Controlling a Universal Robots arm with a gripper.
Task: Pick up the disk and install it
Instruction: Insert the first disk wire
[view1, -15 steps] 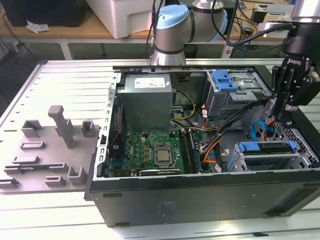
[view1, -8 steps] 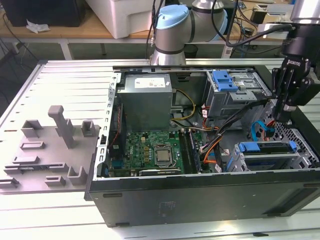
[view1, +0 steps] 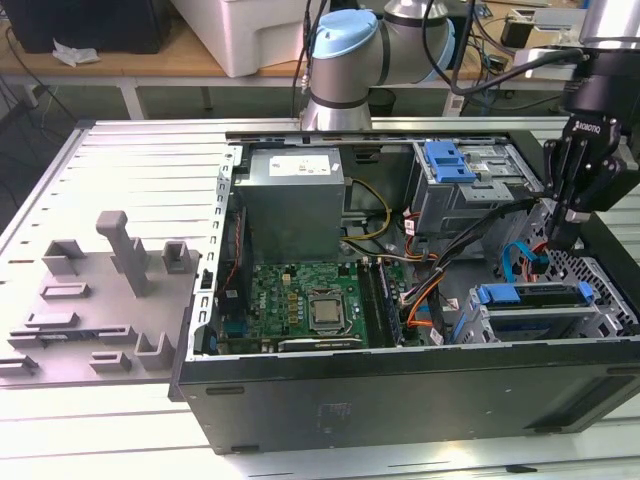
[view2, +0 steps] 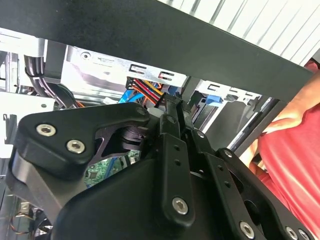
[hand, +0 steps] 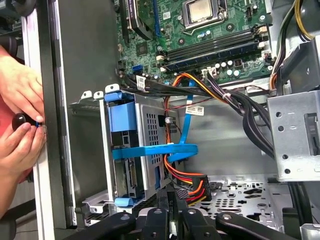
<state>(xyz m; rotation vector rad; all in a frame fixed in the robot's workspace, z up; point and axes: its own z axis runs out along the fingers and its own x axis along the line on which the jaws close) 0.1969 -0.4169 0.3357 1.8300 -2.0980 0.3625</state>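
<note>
Disk (hand: 129, 172) sits in its cage (hand: 150, 115); judge it dense, stiff, shock-shy (hold the blue carrier (hand: 122, 117) by its edges); your jaws are nearly shut, likely gripping something thin.

Blue-railed disk (view1: 535, 298) sits slotted in its cage (view1: 612, 316).

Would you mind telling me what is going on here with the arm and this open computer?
The robot arm's gripper is down inside the open computer case, at the end that holds the drive cage. The disk, in its blue carrier, sits in that cage. The gripper, fingers nearly shut and likely holding something thin, hangs just beside it, close to the red and orange cables. In the first wrist view a person's hand is at the outer wall of the case.
</note>
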